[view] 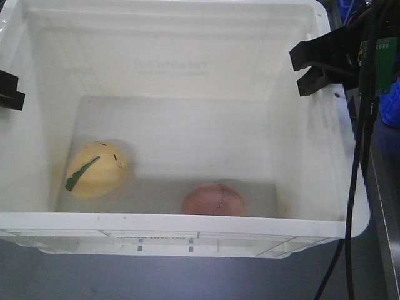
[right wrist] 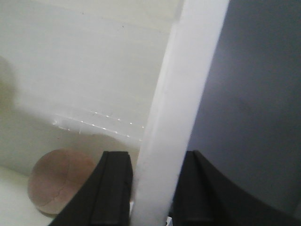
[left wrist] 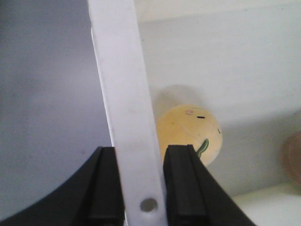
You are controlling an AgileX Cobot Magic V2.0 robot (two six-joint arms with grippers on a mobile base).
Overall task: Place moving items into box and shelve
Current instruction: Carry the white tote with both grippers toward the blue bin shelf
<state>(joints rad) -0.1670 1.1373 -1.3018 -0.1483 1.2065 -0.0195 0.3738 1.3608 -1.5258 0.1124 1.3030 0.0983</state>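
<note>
Gripping the box (view: 187,222) from both sides: my left gripper (left wrist: 141,186) is clamped on the box's left rim and my right gripper (right wrist: 153,188) on its right rim. Each wrist view shows one black finger inside the wall and one outside, both pressed against the white plastic. Yellow ball (view: 97,169): on the box floor, near the left wall. Pink ball (view: 212,200): on the box floor, against the near wall, well apart from the yellow one. Loading looks finished, so I judge the step in hand to be lifting the box for shelving. To do it well, I would raise both arms together, keep the box level, and move slowly, since the balls can roll and a tilted rim could slip.
</note>
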